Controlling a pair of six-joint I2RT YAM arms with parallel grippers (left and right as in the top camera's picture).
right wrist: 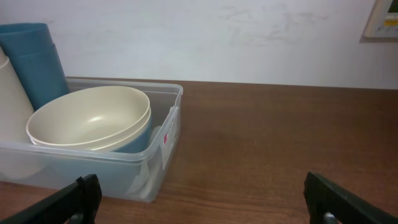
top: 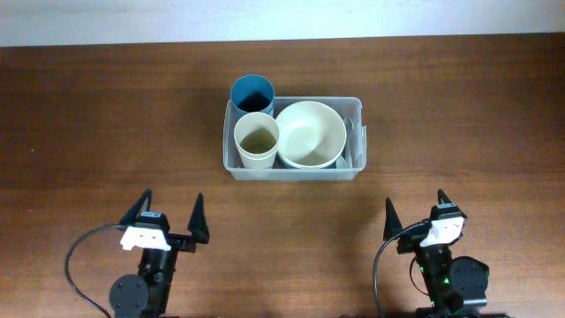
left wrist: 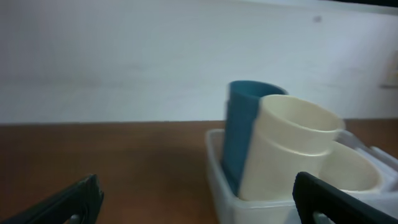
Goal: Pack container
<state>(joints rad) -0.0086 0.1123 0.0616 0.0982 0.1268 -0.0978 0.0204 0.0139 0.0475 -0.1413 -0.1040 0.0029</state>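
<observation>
The clear plastic container sits at the table's middle, holding a blue cup, a cream cup and a cream bowl. From the left wrist, the container shows with the blue cup behind the cream cup. In the right wrist view, the container holds the cream bowl, stacked on a blue bowl. My left gripper stands open near the front edge, left of the container. My right gripper is open at the front right, empty.
White utensils lie along the container's right wall. The wooden table runs to a white wall at the back. Black cables loop beside each arm base.
</observation>
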